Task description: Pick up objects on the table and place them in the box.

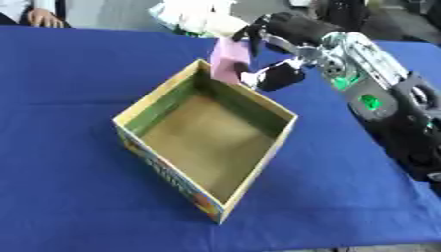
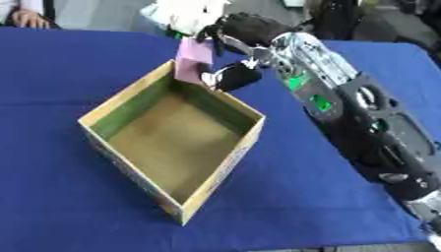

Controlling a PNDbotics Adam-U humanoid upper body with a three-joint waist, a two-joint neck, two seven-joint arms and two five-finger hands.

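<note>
An open cardboard box (image 1: 131, 110) with a brown floor stands on the blue table, turned cornerwise, with nothing visible inside. My right hand (image 1: 277, 74) reaches in from the right and hangs over the box's far corner. Its fingers and thumb are curled on a thick pink block (image 1: 228, 60), which hangs upright just above the far rim. My left hand shows in neither view.
Blue cloth (image 1: 60, 74) covers the table around the box. Beyond the far edge lies a pale, white-and-green bundle (image 1: 194, 17). My right forearm (image 2: 344, 113) crosses the right side of the table. The near table edge runs along the bottom.
</note>
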